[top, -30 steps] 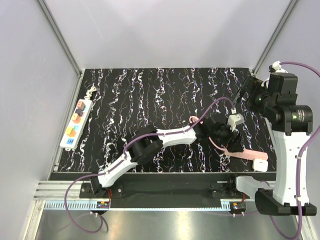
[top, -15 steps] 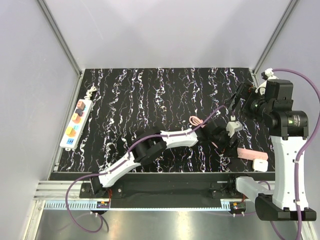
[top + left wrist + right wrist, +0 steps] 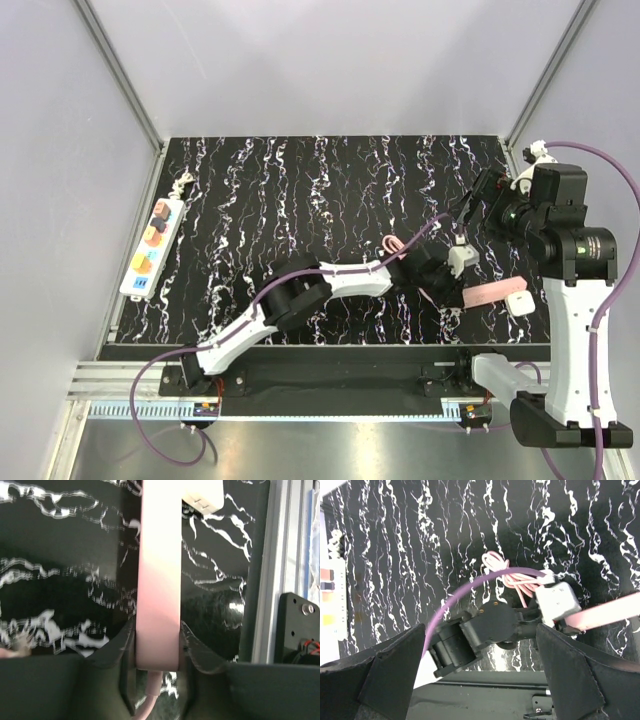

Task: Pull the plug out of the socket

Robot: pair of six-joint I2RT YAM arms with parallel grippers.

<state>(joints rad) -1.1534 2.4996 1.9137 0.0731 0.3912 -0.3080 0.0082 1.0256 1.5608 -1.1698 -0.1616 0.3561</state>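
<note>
Two strips: a long white rectangular power strip with orange, yellow and blue outlet patches (image 3: 152, 248) lies along the far left edge of the black white-veined tabletop (image 3: 300, 190), well apart from both arms. I can make out no plug in it. The work is at the right, on a slim pink plastic bar (image 3: 490, 294).
Pink cord (image 3: 505, 572): looped loosely just behind the left wrist. It could snag if the bar is dragged.
Left gripper (image 3: 156, 635): clamped across the near end of the pink bar, one jaw pressed to each long side, right where the cord leaves it.
White cube plug (image 3: 518, 301): seated at the bar's far end, near the table's front right edge.
Right gripper (image 3: 472, 205): spread wide and holding nothing. It hovers above and beyond the bar, not yet at the cube.
Risk, slip: the clamp sits at the opposite end from the cube, so a pull there would likely lever the bar and twist it out of the jaws.
Risk, skewed pull: a tug off the plug's axis would probably drag bar and cube together rather than part them.
Risk, crowding: the right fingers must come down close to the left wrist, and a brush there could knock the bar askew.
Risk, edge: a cube freed sharply could skid off the front edge.
</note>
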